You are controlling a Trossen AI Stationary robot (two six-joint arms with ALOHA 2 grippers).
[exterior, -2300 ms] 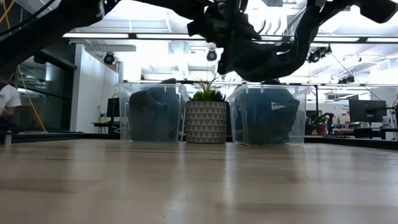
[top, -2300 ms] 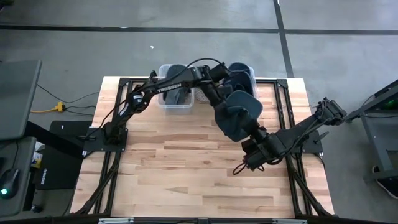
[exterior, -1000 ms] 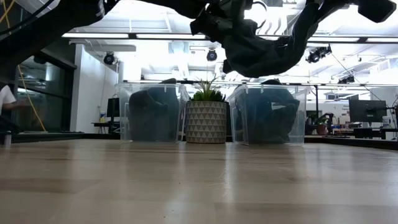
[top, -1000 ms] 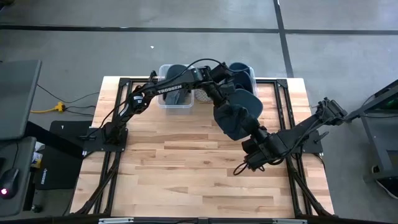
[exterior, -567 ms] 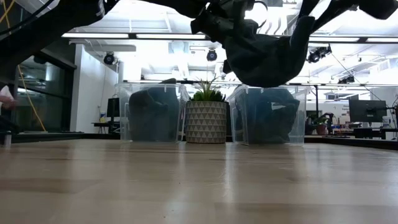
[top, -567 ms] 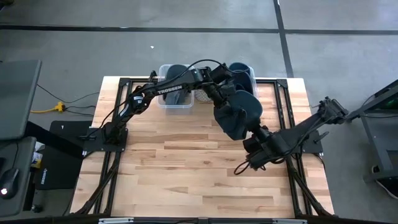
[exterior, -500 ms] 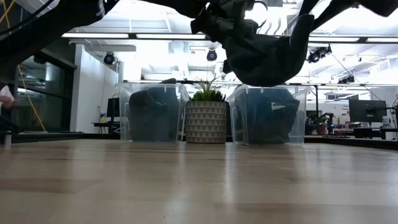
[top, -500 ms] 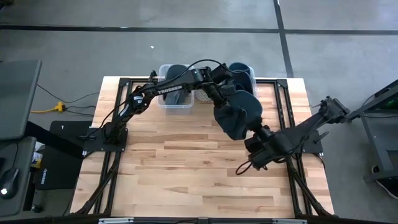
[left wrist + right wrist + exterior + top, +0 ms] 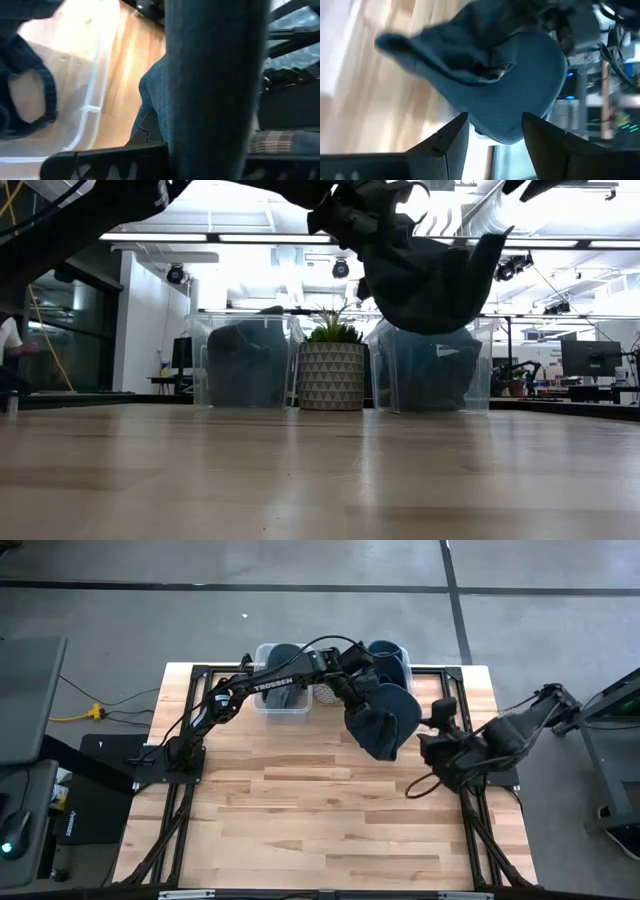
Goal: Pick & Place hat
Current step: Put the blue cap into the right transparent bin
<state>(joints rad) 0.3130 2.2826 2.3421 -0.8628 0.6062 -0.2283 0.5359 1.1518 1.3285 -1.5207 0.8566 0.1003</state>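
A dark blue denim hat (image 9: pixel 382 722) hangs in the air over the table's far right part, also seen in the low view (image 9: pixel 430 280) and ahead of the right wrist camera (image 9: pixel 490 65). My left gripper (image 9: pixel 356 698) is shut on its upper edge. My right gripper (image 9: pixel 430 735) stands open to the right of the hat, clear of it, with nothing between its fingers (image 9: pixel 492 122). My left gripper pinches the hat's upper edge (image 9: pixel 200 135) between its two fingers, coming from the table's left and slanting down. Which part of the hat this is, I cannot tell. The hat hangs below the fingers, lifted clear of the table, its cloth slack.
Two clear bins stand at the far edge, the left one (image 9: pixel 280 692) and the right one (image 9: pixel 432 370), each with dark hats inside. A patterned plant pot (image 9: pixel 332 375) sits between them. The near half of the wooden table (image 9: pixel 300 820) is bare.
My right gripper has opened and let go of the hat, then drawn back toward the table's right edge and upward while rolling. The hat stays in my left gripper; its freed part still sticks out to the right, its tip pointing up.
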